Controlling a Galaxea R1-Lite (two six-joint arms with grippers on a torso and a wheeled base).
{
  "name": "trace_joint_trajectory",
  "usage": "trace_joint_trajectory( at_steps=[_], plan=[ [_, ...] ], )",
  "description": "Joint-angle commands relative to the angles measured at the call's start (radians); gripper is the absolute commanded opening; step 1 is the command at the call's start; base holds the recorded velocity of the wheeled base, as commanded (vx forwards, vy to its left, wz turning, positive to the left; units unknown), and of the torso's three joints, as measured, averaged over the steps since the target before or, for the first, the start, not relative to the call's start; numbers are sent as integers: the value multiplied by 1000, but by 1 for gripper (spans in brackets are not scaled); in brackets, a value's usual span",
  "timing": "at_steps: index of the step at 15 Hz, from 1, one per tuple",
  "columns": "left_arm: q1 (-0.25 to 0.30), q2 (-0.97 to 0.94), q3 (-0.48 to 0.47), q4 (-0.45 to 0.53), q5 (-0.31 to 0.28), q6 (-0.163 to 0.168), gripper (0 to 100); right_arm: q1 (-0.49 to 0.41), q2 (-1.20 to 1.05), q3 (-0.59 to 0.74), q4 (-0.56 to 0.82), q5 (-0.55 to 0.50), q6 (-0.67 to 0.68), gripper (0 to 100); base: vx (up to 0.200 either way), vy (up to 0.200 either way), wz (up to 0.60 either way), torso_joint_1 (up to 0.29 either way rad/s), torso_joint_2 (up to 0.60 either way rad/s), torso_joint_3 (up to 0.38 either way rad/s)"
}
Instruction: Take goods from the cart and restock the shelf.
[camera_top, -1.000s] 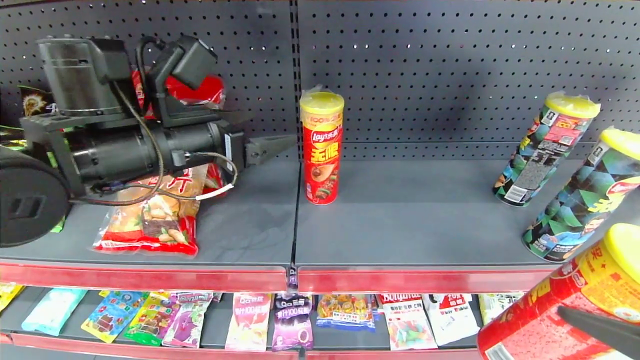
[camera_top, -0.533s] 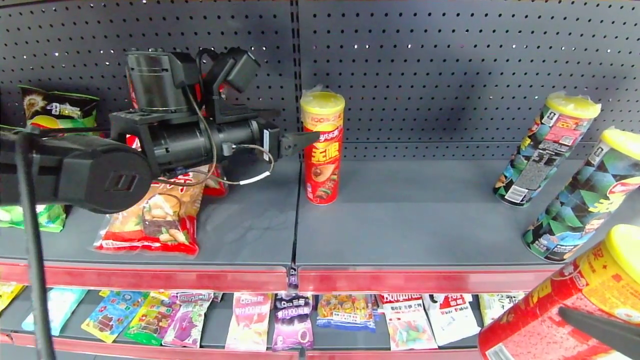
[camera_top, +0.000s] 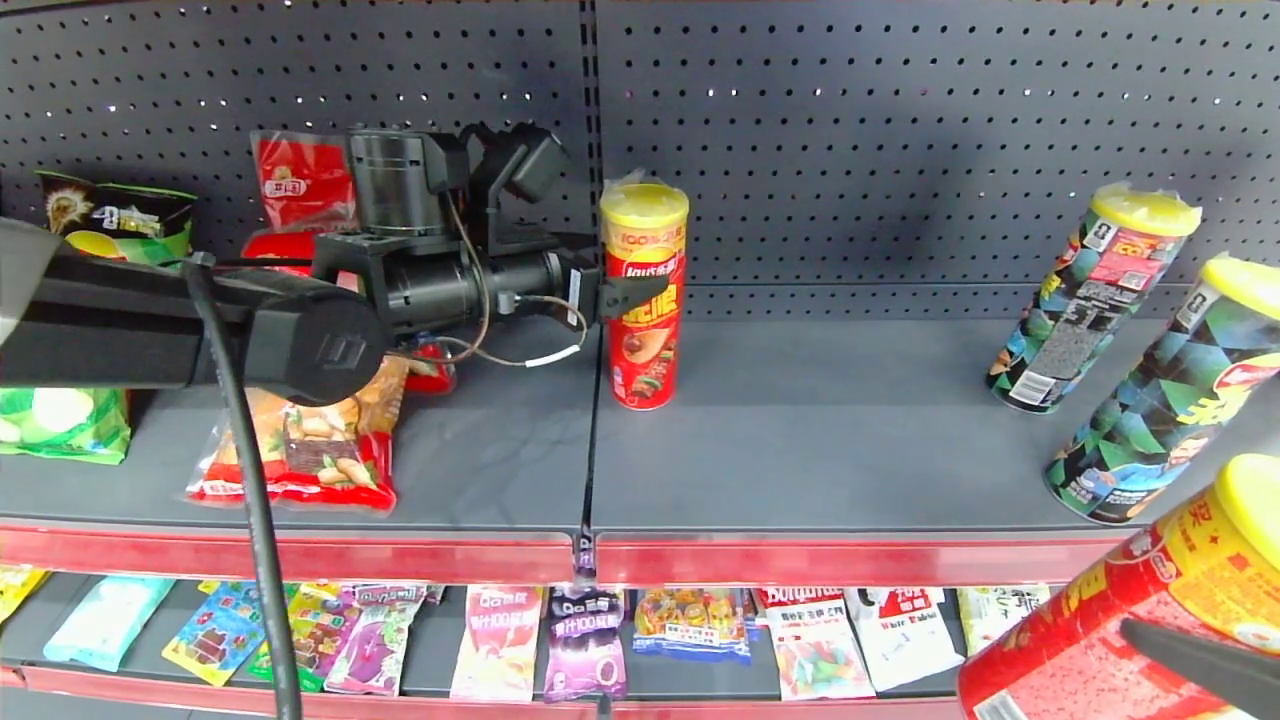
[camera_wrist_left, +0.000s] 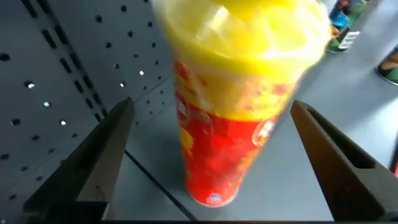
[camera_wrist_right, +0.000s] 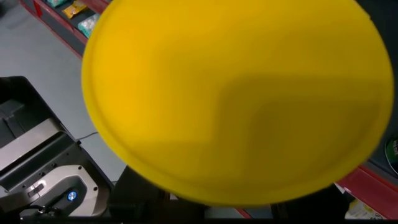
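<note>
Red can (camera_top: 643, 300) stands upright on the shelf (camera_top: 820, 450), near the back by the seam between the two shelf panels, yellow lid on top. My left end effector (camera_top: 640, 288) is level with its upper half and spread wide – in the left wrist view the can (camera_wrist_left: 230, 112) sits between the two fingers (camera_wrist_left: 99, 168), with a gap on each side, so I am around it but not touching. My right end effector (camera_top: 1185, 655) is low at the right, in front of the shelf edge, closed on a second can (camera_top: 1130, 620), also red with a yellow lid, held tilted; one dark finger lies across its side, and the right wrist view looks straight onto its lid (camera_wrist_right: 239, 99). At the right end of the shelf are two dark cans (camera_top: 1090, 300) – close to each other and well apart from the red can. Behind my left arm a nut bag (camera_top: 300, 450) lies flat near the front lip, a red bag (camera_top: 300, 180) leans on the pegboard (camera_top: 900, 130) behind it, and a green bag (camera_top: 110, 220) is farther left. The lower shelf (camera_top: 40, 680) carries a row of small packets (camera_top: 590, 640).
</note>
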Motion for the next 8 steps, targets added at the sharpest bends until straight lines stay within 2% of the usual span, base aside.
trace_joint_trajectory(
  at_steps=[1,6,7,8],
  plan=[
    [0,31,-29,-2,0,0,100,1,-1,0,0,0,-1,0,0,0,0,0,0,0],
    [-25,90,-97,-2,0,0,100,-1,-3,3,0,0,1,0,0,0,0,0,0,0],
    [-26,104,-114,-2,0,0,0,-1,-3,3,0,0,1,0,0,0,0,0,0,0],
    [-28,115,-127,-2,0,0,0,-2,-3,3,0,0,1,0,0,0,0,0,0,0]
  ],
)
